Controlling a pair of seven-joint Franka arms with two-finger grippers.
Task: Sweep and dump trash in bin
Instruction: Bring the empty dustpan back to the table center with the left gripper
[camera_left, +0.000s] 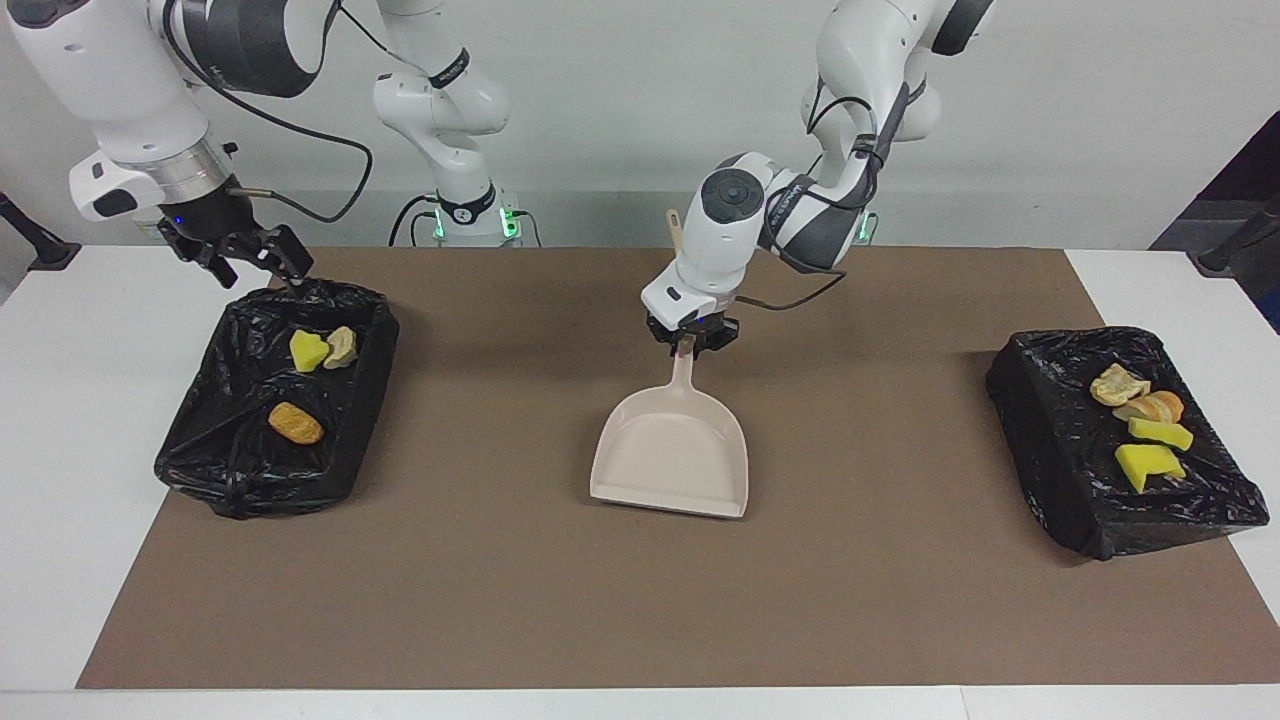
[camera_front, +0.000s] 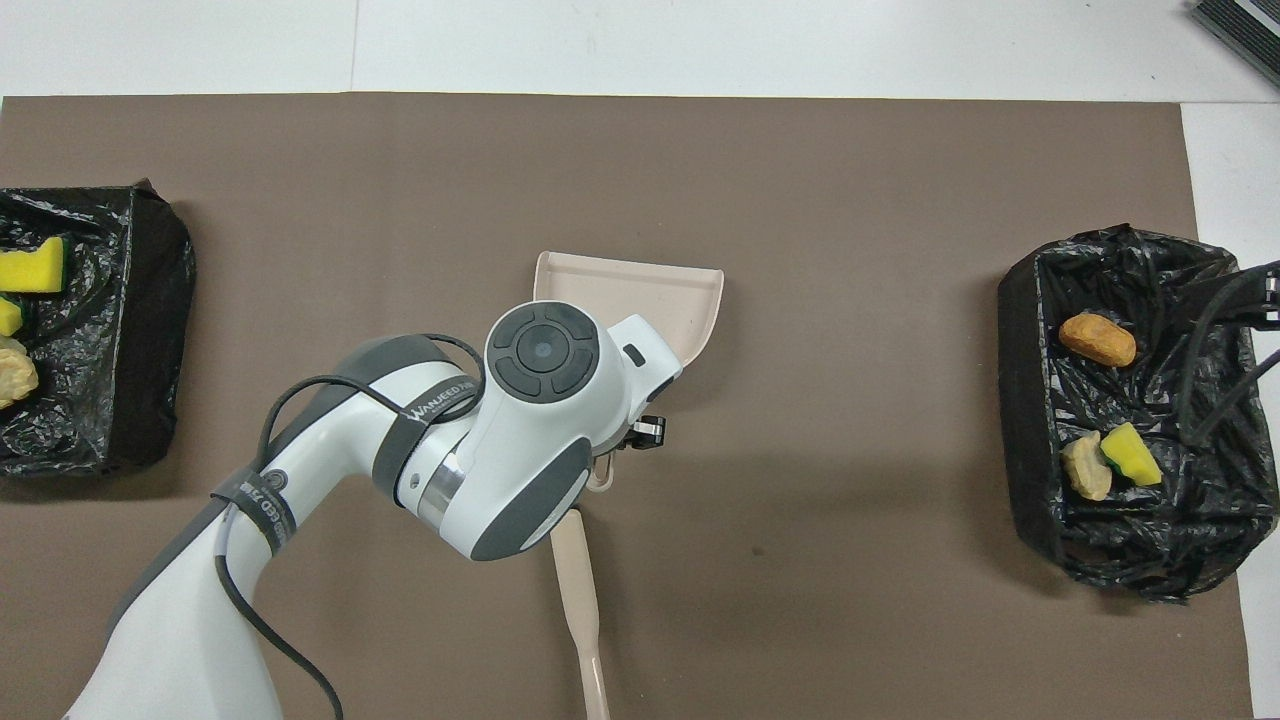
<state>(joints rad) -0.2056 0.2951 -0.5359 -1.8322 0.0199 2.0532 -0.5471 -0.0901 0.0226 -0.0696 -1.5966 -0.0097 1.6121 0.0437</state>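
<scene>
My left gripper (camera_left: 689, 346) is shut on the handle of the beige dustpan (camera_left: 672, 455), which is empty and lies low over the middle of the brown mat; it also shows in the overhead view (camera_front: 640, 290). The beige brush (camera_front: 578, 590) lies on the mat nearer to the robots, mostly hidden by the left arm. The trash lies in two black-lined bins. A yellow sponge (camera_left: 308, 350), a pale lump (camera_left: 341, 345) and an orange lump (camera_left: 295, 423) are in the bin (camera_left: 220, 450) at the right arm's end. My right gripper (camera_left: 250, 256) is open and empty over that bin's rim.
The second black-lined bin (camera_left: 1060, 470) stands at the left arm's end. It holds a pale wad (camera_left: 1118, 384), an orange-tan lump (camera_left: 1155, 406) and two yellow sponges (camera_left: 1147, 465). The brown mat (camera_left: 500, 580) covers most of the white table.
</scene>
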